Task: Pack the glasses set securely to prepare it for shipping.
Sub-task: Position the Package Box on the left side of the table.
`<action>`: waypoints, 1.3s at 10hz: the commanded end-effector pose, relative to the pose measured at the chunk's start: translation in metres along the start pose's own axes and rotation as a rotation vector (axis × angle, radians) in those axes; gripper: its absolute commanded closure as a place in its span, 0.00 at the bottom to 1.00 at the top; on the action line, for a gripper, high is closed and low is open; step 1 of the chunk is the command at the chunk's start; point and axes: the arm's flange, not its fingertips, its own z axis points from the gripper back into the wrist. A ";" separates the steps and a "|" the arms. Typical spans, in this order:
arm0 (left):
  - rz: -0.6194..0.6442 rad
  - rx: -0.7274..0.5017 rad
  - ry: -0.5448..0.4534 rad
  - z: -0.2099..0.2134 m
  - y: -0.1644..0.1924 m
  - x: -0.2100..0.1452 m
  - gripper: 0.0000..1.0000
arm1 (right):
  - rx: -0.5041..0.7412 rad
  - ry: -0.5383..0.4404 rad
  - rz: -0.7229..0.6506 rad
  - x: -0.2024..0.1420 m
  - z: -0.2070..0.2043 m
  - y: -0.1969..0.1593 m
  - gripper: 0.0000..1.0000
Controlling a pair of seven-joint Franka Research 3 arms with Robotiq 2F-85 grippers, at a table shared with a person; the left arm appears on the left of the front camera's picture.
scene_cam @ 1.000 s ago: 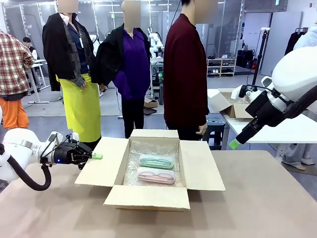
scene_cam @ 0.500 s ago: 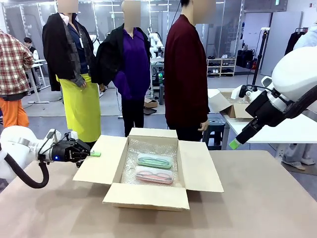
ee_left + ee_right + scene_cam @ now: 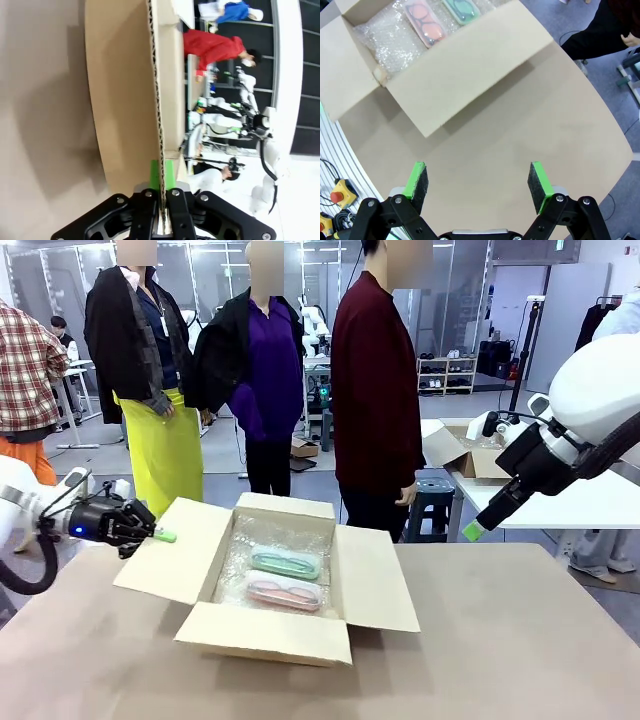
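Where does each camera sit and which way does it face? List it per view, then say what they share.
Front view: fixed between the arms, facing across the table at the open cardboard box; left gripper and right gripper show.
Left wrist view: looks along fingers clamped on a box flap.
Right wrist view: looks down past open green pads at the table.
Shared: front and right wrist views show the pink case.
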 end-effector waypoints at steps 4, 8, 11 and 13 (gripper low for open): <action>-0.037 0.286 -0.027 0.081 -0.016 -0.029 1.00 | -0.005 0.010 -0.019 0.002 0.000 0.004 0.00; -0.082 0.566 -0.018 0.142 -0.038 -0.034 1.00 | -0.005 0.010 -0.019 0.002 0.000 0.004 0.00; -0.118 0.818 -0.032 0.176 -0.053 -0.034 1.00 | -0.005 0.010 -0.019 0.002 0.000 0.004 0.00; -0.133 0.914 -0.087 0.191 -0.059 -0.032 1.00 | -0.005 0.010 -0.019 0.002 0.000 0.004 0.00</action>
